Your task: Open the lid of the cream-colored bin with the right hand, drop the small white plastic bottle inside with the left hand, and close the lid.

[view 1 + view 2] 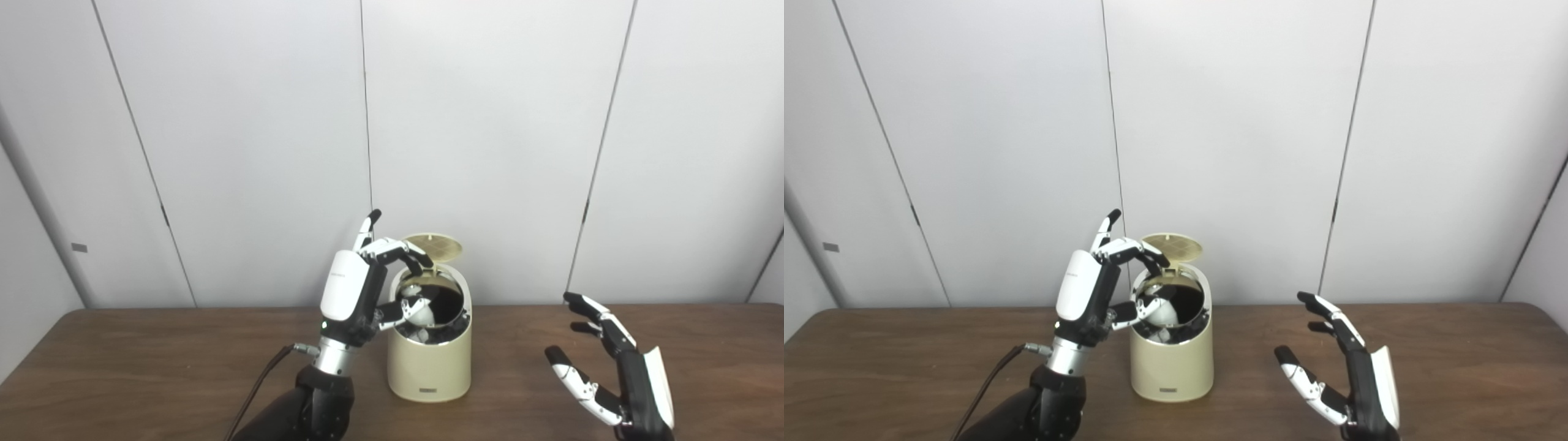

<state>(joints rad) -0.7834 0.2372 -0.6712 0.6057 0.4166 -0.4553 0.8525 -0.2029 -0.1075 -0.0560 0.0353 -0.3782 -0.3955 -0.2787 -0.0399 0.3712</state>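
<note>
Left eye view. Cream-colored bin stands on the bench, lid swung up and back on its hinge, so the opening step reads as done. Left robot hand is raised at the bin's mouth, fingers curled over the rim. The small white plastic bottle shows as a rounded white shape at the opening, against the thumb; whether the hand grips it or has just let go, I cannot tell. Judgement: the drop is in progress or barely finished; closing the lid is left. Right robot hand sits well apart to the bin's right, low over the bench, fingers spread, holding nothing, not touching the lid.

Right eye view. Same layout from a little to the side. Lid upright, its ribbed underside facing the camera. Left robot hand crowds the rim; the bottle is within the opening, dark interior behind it. Right robot hand is open, palm inward. Bench is dark brown wood grain, bare apart from the bin. Behind it, plain pale wall panels with thin dark seams. A black cable trails from the left wrist.
</note>
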